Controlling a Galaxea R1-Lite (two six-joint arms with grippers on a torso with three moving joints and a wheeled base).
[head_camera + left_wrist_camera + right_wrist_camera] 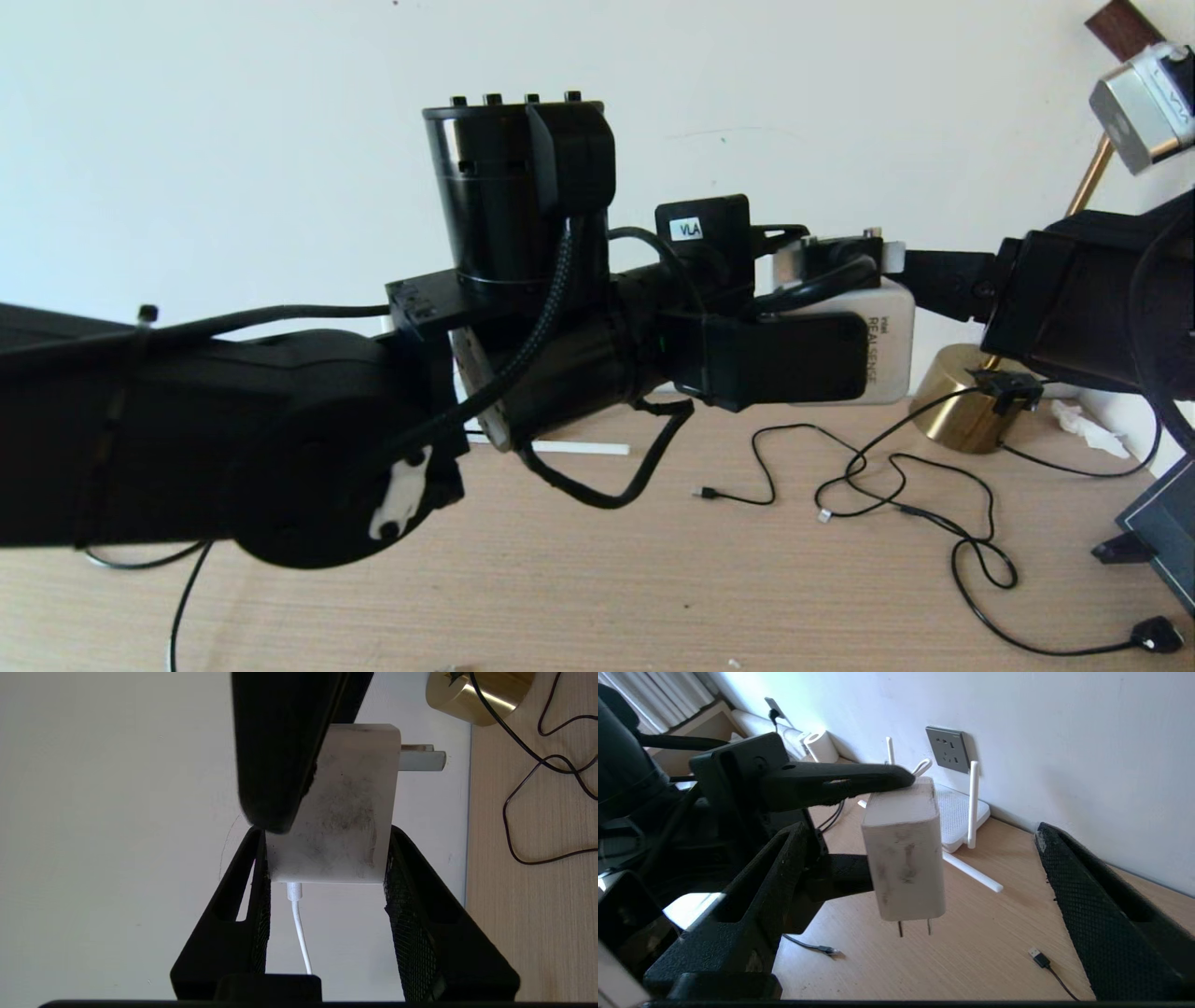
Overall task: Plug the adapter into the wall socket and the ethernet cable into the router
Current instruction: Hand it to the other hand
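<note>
White plastic, smudged grey, fills the middle of both wrist views: the adapter [903, 851] hangs in the air above the wooden surface [980, 947], clamped between the two fingers of the left claw [327, 858], its thin white cord [301, 933] trailing back toward the wrist. The right claw [906, 868] stands spread wide around it, one finger [1106, 914] at the lower right of its own view and well clear of the block, so nothing is grasped on that side. In the left wrist view a dark right-claw finger [280, 751] overlaps the adapter's upper left, and whether it touches the block cannot be told.

This reads as a handover. The wall socket [948, 749] sits in the upper middle of the right wrist view, on the wall just behind the router [959, 812], well apart from the adapter.

The risks, as I judge them: if the left claw lets go before the right closes, the block drops; an off-centre pinch on the smooth casing could twist it, leaving the prongs [915, 927] askew for the socket; and the cord could snag an antenna [972, 802].
</note>
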